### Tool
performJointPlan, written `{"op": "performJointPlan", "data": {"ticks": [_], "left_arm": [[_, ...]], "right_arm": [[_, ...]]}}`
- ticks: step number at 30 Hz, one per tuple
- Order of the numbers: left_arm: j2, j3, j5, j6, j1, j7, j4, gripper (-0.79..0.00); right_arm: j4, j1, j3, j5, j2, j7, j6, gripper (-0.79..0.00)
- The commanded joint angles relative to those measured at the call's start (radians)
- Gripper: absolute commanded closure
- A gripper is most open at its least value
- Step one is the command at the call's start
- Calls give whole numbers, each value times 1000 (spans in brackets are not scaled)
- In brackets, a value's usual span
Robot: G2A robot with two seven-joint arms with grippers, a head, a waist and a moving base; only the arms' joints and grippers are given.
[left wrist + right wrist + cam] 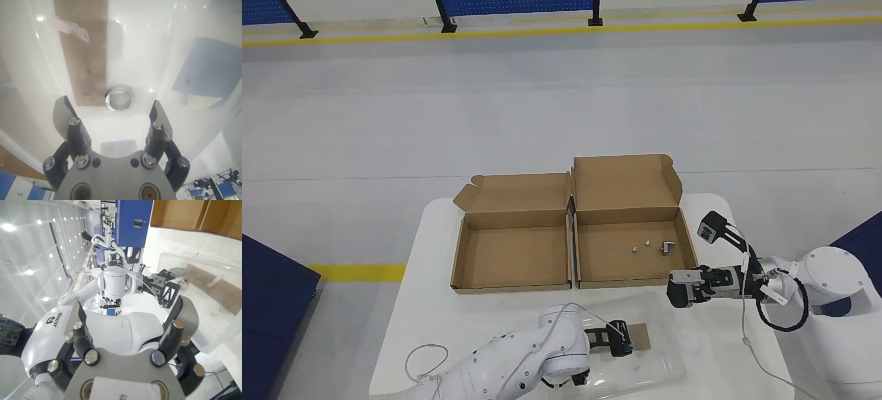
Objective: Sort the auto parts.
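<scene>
The counter [432, 300] carries two open cardboard boxes side by side, walls touching. The left box [510, 258] shows a bare floor. The right box [617, 262] has three small parts (too small to name) on its floor: one [633, 246], one [645, 241] and a larger one [667, 246] near the right wall. Nearer my body sits a clear bin [667, 368] with a brown strip [85, 62] lying flat inside. My left claw [110, 106] hangs in the bin, spread wide and holding nothing. My right claw [130, 300] is also wide and empty, off the right box's front corner and above the counter. A metal ring [120, 99] lies on the bin floor just ahead of my left fingers [62, 113], touching the strip's corner. A clear plastic piece [71, 30] rests over the strip's edge partway along, well apart from the ring.
</scene>
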Motion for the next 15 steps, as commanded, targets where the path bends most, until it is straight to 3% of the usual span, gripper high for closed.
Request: {"op": "performJointPlan", "data": {"ticks": [1,3,7,10,15], "left_arm": [[-5,4,-1,2,-2,-1,9,-366],[-9,7,-1,4,-5,-5,16,-308],[-16,12,5,5,-9,-21,27,-354],[-21,16,11,11,-11,-30,32,-305],[-31,25,24,23,-14,-44,50,-323]], "right_arm": [[0,0,0,0,0,0,0,-785],[0,0,0,0,0,0,0,-785],[0,0,0,0,0,0,0,-785],[0,0,0,0,0,0,0,-785],[0,0,0,0,0,0,0,-785]]}}
